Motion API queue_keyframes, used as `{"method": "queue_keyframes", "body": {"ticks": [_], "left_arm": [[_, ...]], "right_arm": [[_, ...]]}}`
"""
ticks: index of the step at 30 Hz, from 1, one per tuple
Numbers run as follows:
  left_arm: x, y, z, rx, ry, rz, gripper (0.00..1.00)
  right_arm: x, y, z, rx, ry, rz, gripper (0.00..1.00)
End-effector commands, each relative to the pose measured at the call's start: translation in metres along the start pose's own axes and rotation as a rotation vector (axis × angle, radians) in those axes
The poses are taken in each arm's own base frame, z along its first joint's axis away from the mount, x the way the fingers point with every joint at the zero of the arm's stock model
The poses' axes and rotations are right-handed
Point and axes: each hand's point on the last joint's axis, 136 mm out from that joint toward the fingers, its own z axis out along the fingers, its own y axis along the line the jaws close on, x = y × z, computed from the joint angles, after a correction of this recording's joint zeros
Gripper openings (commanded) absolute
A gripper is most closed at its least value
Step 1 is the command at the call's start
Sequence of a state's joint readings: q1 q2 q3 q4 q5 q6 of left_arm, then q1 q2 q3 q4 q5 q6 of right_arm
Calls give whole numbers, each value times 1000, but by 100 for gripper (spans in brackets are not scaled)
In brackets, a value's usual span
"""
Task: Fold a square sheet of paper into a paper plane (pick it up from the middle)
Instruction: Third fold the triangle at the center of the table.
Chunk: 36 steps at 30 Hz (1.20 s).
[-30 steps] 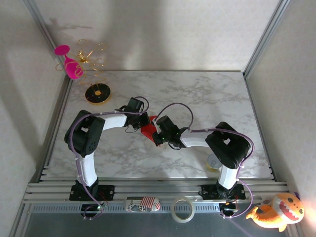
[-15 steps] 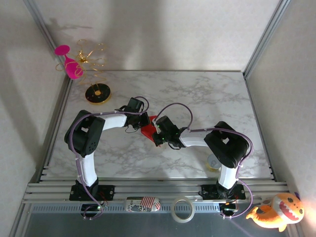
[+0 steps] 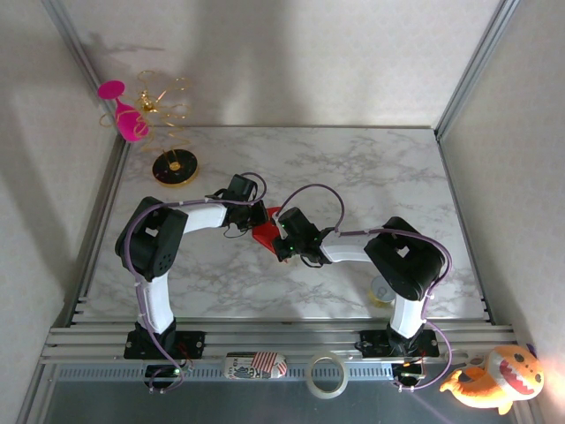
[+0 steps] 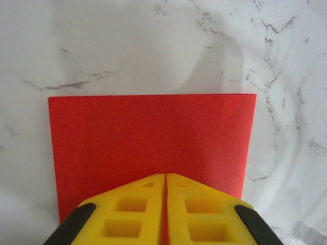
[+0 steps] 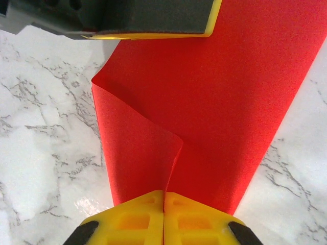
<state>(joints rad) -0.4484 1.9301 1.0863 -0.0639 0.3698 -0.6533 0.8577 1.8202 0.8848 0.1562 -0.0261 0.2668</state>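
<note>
The square sheet of paper (image 3: 264,233) is bright red and lies on the marble table (image 3: 353,168) under both grippers. My left gripper (image 3: 260,217) is shut on top of the sheet, in from its edge; in the left wrist view the sheet (image 4: 153,138) spreads flat beyond the closed yellow fingertips (image 4: 166,176). Opposite it, my right gripper (image 3: 278,240) is shut on one edge (image 5: 163,193). There the paper (image 5: 230,92) buckles into a raised curl (image 5: 140,148). The left gripper's pad (image 5: 153,18) sits at the far end.
A pink wine glass (image 3: 124,115) and a gold wire stand (image 3: 174,166) are at the back left. A tape roll (image 3: 381,291) lies under the right arm. On the front rail are a striped object (image 3: 256,364), a tape ring (image 3: 326,374) and an orange plush (image 3: 494,378).
The right gripper has hardly moved. Both grippers stay shut on the sheet.
</note>
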Motion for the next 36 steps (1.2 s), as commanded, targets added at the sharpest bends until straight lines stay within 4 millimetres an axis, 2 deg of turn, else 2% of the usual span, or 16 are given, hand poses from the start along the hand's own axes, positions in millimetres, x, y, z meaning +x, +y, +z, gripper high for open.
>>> {"method": "queue_keyframes", "body": {"ticks": [1,4,9,13,17,20,26,30,36], "left_arm": [[16,20,6,-89,55,5,11],[6,7,-6,-56,18,3,12],[-10,-9,-38,18,-77,-57,22],[-4,-10,-56,84,-115,-129,23],[12,-18,-64,202,-108,-205,18],[26,-26,-64,283,-81,-251,15],[44,-21,-51,292,-30,-285,13],[54,-25,-44,295,-4,-273,13],[57,-15,-35,249,-6,-269,13]], "right_arm": [[11,-14,8,55,43,22,9],[15,-15,9,58,50,26,9],[18,-16,11,60,57,27,8],[19,-17,12,61,61,25,8],[20,-16,13,59,66,21,8],[22,-16,13,59,71,22,8],[21,-16,15,57,72,21,8],[21,-16,15,58,74,23,8],[20,-16,14,61,76,21,8]]}}
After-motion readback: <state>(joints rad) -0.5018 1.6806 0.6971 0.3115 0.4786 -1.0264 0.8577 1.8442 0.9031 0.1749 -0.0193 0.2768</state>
